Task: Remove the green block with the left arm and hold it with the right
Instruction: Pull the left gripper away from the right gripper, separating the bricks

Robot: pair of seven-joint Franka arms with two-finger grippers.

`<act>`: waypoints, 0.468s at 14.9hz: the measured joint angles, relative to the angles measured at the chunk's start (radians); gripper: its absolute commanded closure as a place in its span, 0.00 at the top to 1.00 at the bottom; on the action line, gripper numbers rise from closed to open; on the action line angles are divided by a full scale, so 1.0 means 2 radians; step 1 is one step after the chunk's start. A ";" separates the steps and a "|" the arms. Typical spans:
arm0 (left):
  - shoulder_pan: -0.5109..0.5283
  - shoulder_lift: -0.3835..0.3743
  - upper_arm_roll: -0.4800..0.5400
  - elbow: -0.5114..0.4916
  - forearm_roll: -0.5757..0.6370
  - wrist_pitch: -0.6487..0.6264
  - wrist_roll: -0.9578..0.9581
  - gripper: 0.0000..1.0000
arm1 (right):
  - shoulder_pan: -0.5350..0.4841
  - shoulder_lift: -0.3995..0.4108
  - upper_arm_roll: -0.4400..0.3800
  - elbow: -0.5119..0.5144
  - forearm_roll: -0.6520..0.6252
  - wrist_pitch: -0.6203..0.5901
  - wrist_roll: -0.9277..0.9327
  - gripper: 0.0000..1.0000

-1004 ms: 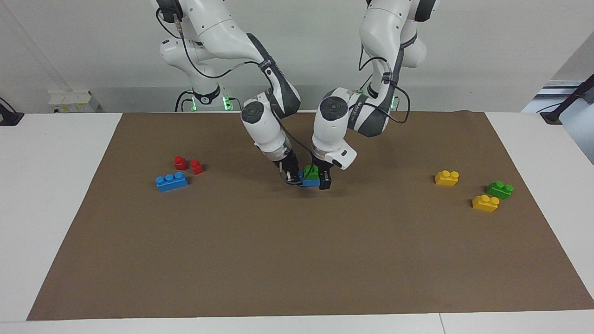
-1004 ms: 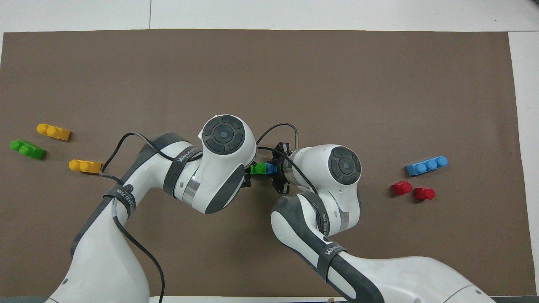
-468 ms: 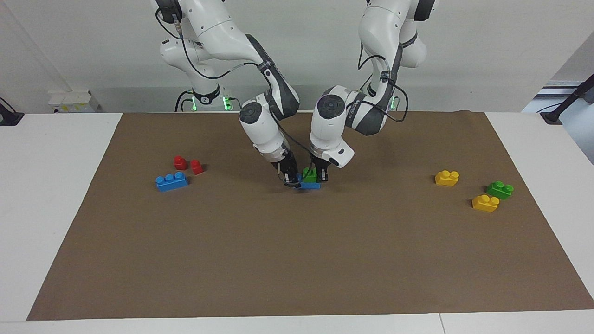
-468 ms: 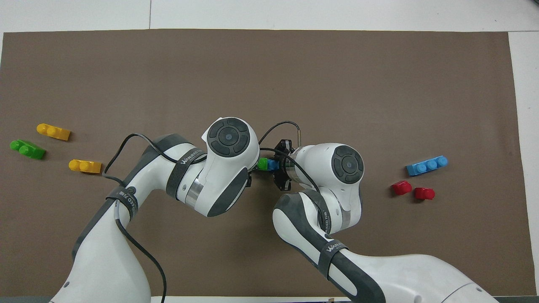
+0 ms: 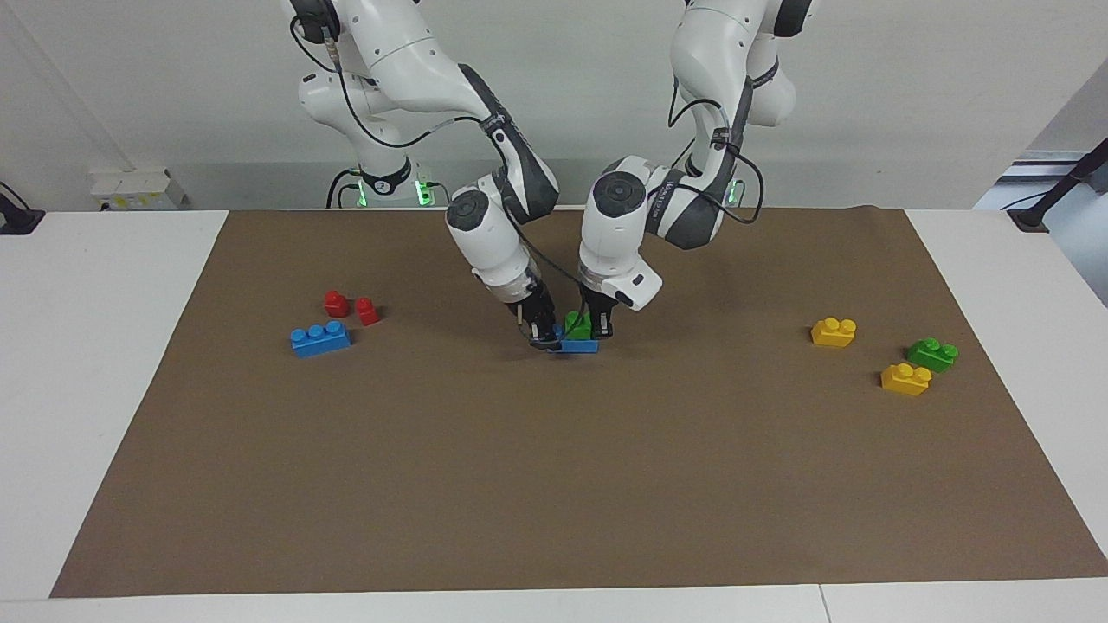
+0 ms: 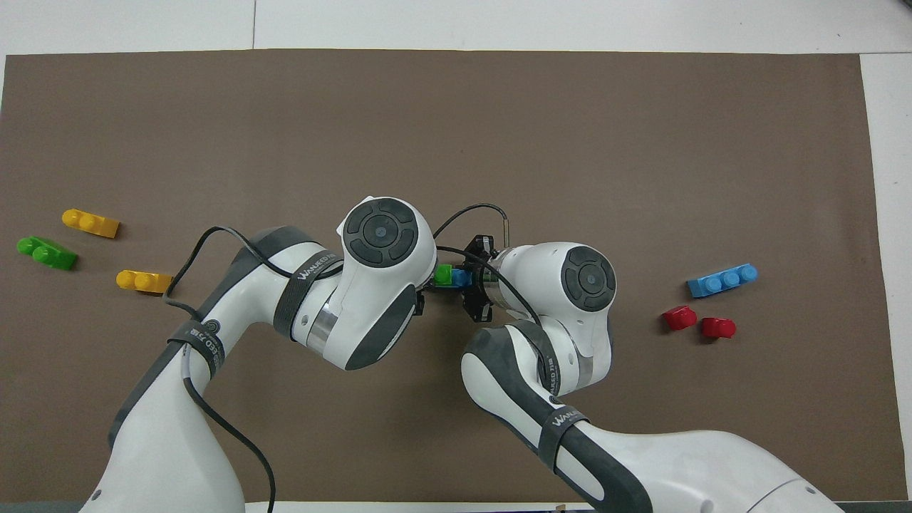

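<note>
The small bright green plastic toy brick with round studs (image 5: 577, 325), the green block of the task, is seen seated on top of a blue plastic brick (image 5: 578, 346). This stack rests on the brown mat (image 5: 554, 484) near its middle, somewhat closer to the mat's edge at the robots' end than to the edge away from them.

The left gripper (image 5: 600, 326) is set down at the green block on the side toward the left arm's end of the table, and its jaws are pinched on that block. The right gripper (image 5: 544, 333) is lowered at the blue brick's end toward the right arm's end of the table, with its jaws pressed together on that brick, so the base is judged to be braced.

The green block is judged to be light, rigid and smooth-sided, so a slip is possible if it is gripped by the rounded studs. It is best held across its flat side walls, low on the body. Because it is pressed onto the studs below, some resistance is to be expected, and a straight upward pull or slight tilt is likely needed while the blue brick is kept down.

A second green brick (image 5: 931, 353) lies loose among yellow bricks (image 5: 905, 378) toward the mat's edge at the left arm's end.
</note>
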 measured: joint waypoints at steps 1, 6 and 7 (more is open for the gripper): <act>0.002 -0.005 0.004 0.001 0.000 0.000 0.006 0.00 | 0.000 0.000 0.001 0.000 0.000 0.000 0.000 0.00; 0.037 -0.026 0.008 0.001 0.000 -0.016 0.052 0.00 | 0.001 0.000 0.002 0.000 0.000 0.000 0.000 0.00; 0.047 -0.027 0.009 0.001 0.000 -0.017 0.065 0.00 | 0.001 0.000 0.002 0.000 0.000 -0.001 0.000 0.00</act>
